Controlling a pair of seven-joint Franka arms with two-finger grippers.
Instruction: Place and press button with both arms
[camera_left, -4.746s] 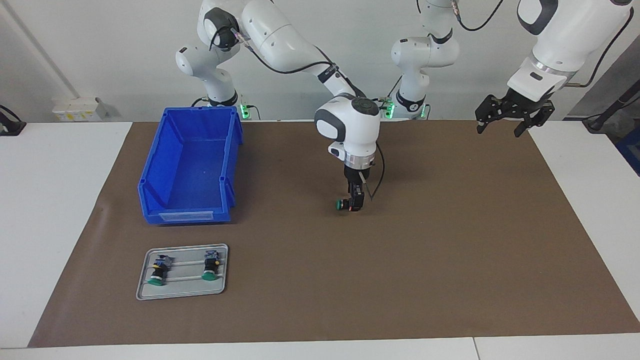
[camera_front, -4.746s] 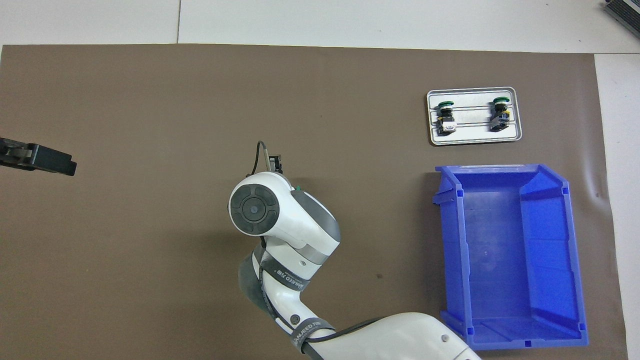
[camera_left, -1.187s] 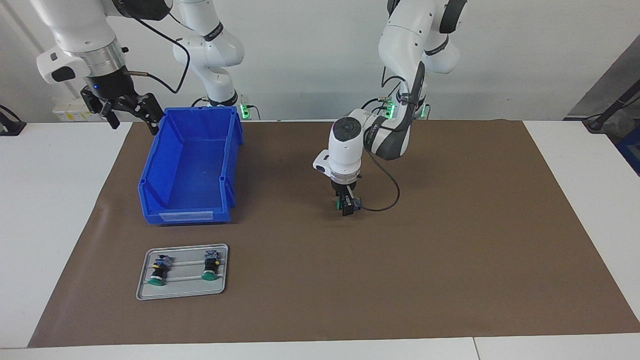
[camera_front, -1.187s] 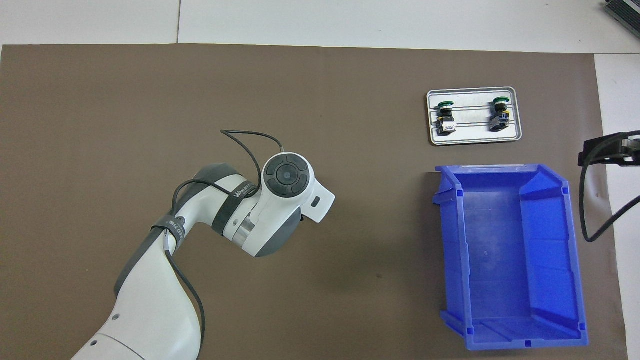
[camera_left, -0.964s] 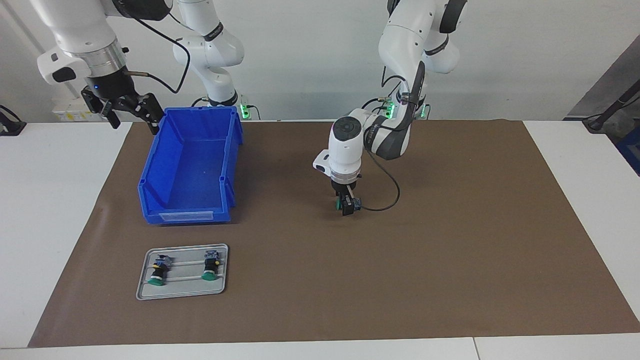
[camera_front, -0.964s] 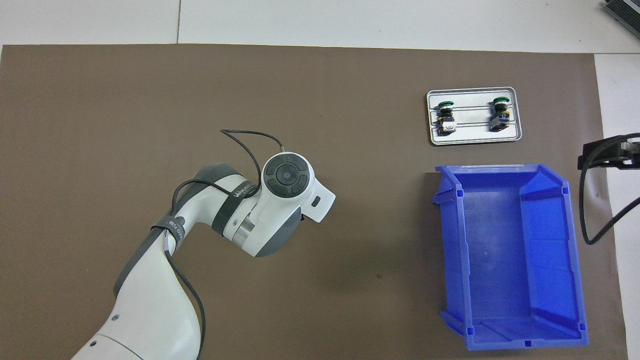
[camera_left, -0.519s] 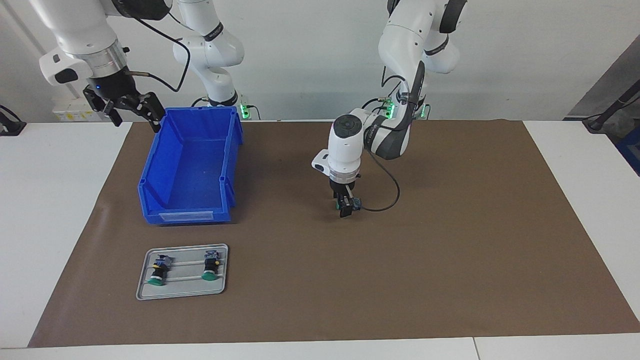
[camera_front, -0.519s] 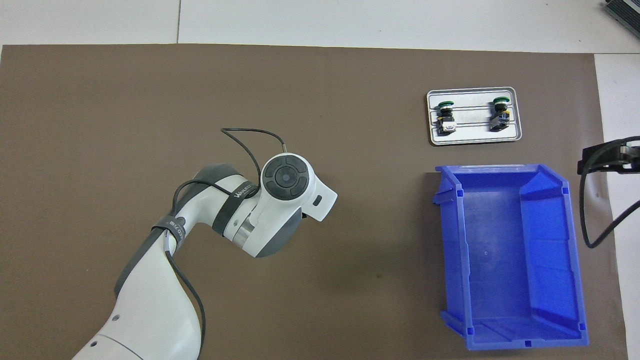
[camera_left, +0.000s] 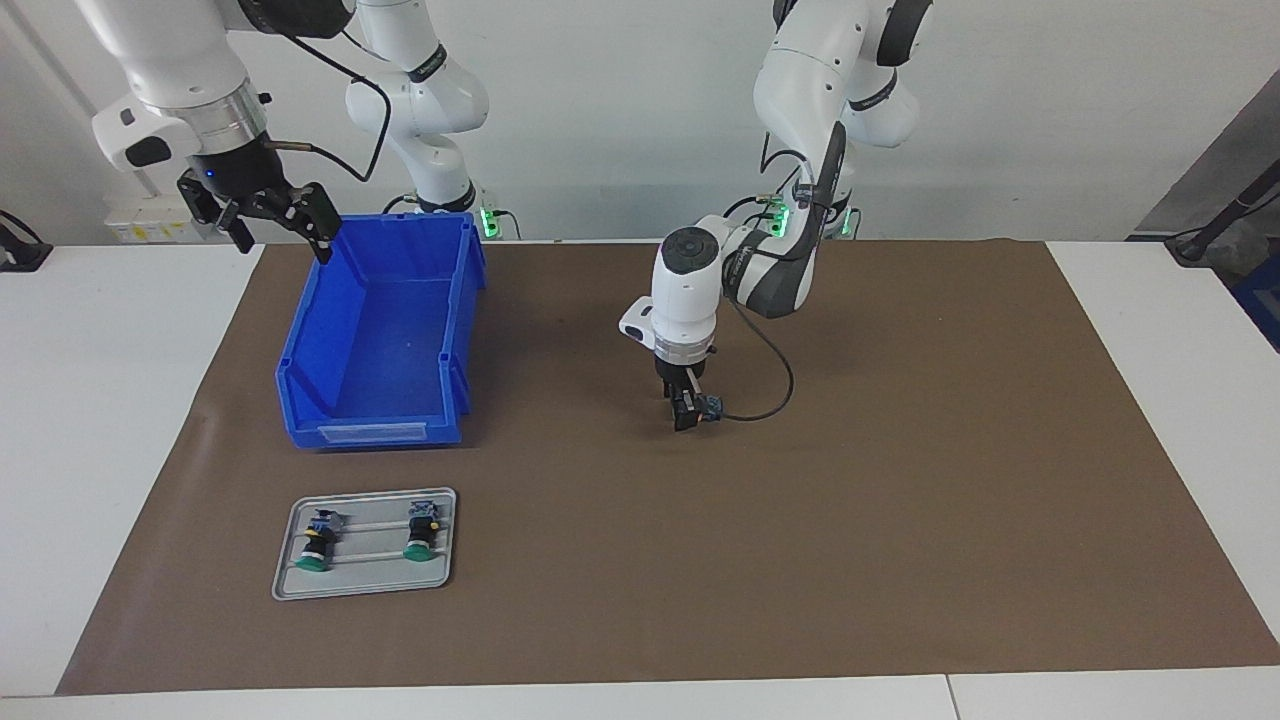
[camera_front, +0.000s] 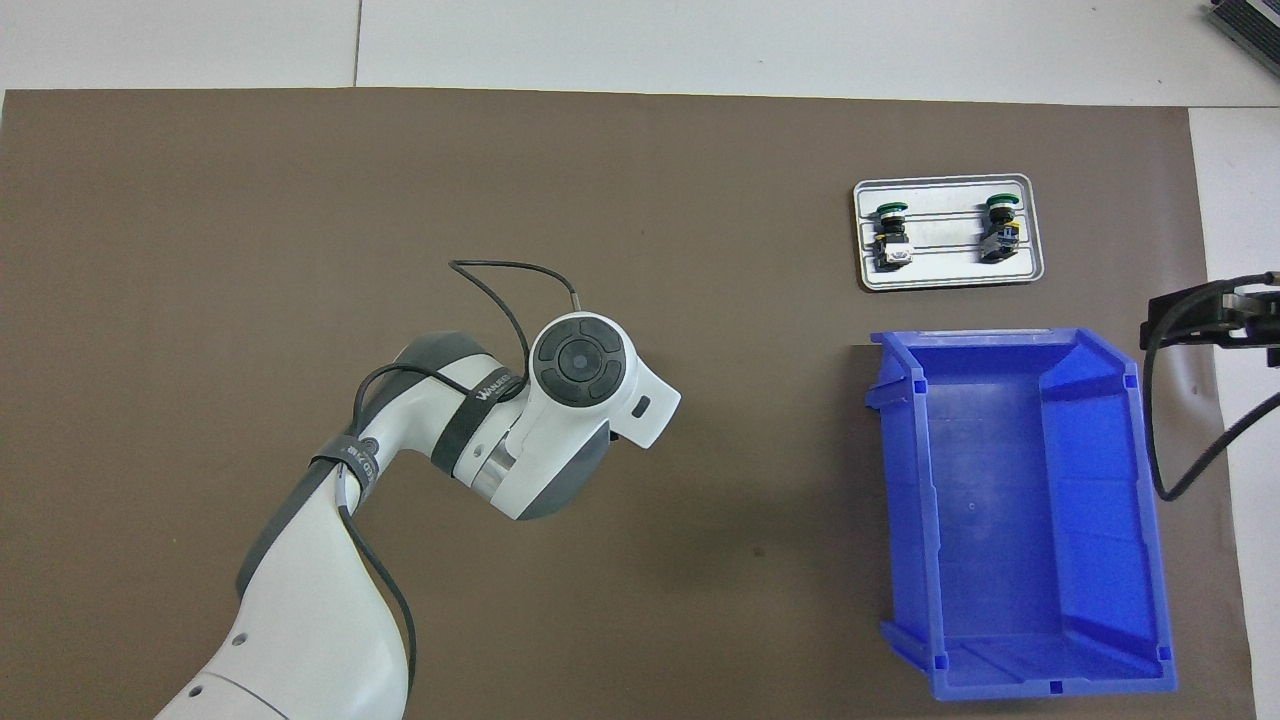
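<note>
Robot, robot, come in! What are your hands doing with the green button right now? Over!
Left gripper low at mat centre, on the button. Right gripper open, waiting above blue bin corner. Nothing in the way.

1. A black strap (camera_front: 478, 392) goes around the left arm (camera_front: 300, 600) near its wrist. It has small white letters on it, but they are too small to read for sure.
2. A second black strap (camera_front: 352, 458) sits lower on the same arm. It has white marks too, and they cannot be read.
3. The blue bin (camera_left: 375, 330) has a pale label strip (camera_left: 372, 432) on its front. No words show on it.
</note>
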